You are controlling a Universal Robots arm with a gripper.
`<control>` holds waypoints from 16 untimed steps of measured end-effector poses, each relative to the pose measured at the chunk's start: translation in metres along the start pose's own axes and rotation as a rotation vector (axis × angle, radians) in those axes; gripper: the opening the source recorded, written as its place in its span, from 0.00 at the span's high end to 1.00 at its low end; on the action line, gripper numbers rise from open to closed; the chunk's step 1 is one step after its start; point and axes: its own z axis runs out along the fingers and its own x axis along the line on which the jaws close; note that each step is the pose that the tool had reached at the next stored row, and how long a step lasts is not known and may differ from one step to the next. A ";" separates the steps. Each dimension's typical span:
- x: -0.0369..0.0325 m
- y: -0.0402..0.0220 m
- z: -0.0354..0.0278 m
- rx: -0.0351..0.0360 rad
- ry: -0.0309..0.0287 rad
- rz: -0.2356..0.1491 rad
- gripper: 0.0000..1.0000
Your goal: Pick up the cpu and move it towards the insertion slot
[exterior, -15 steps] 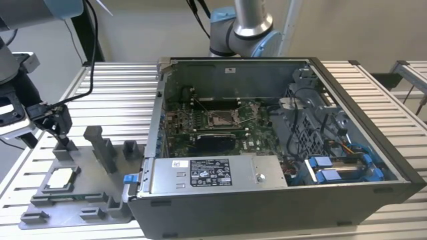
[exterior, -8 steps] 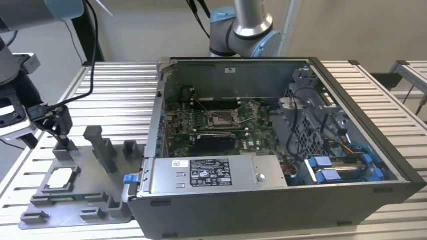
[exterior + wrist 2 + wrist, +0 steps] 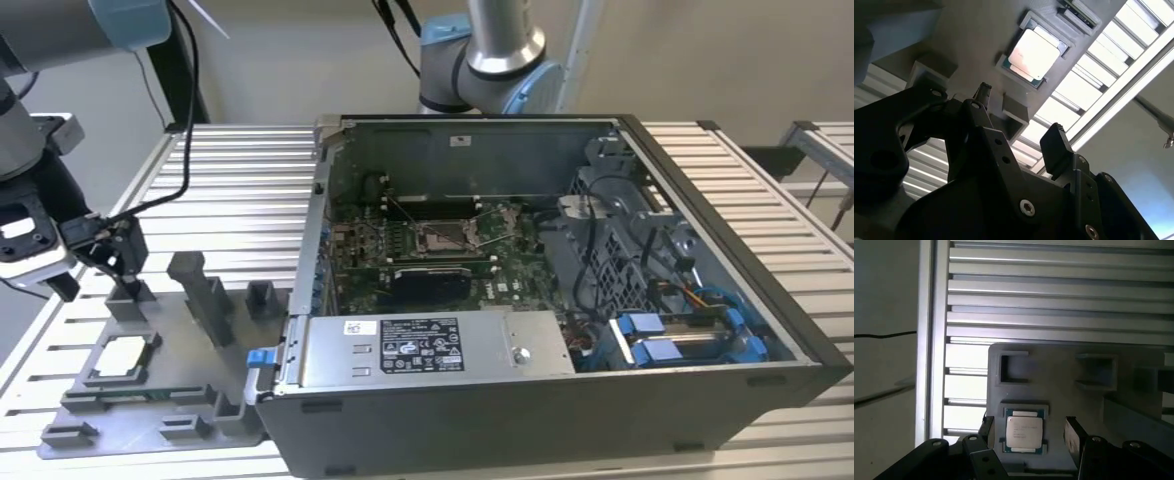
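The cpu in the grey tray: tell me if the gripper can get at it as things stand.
Probably yes. The cpu lies uncovered in a pocket of the tray, and in the first wrist view the open gripper frames it with nothing between.

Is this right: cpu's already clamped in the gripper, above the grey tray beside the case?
No. The cpu isn't clamped: the first wrist view shows it lying in its recess in the grey tray, with the gripper open above it. The rest holds: gripper above the tray, beside the case.
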 end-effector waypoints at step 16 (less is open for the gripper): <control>0.0003 -0.0100 0.0145 0.0001 0.0006 0.000 0.00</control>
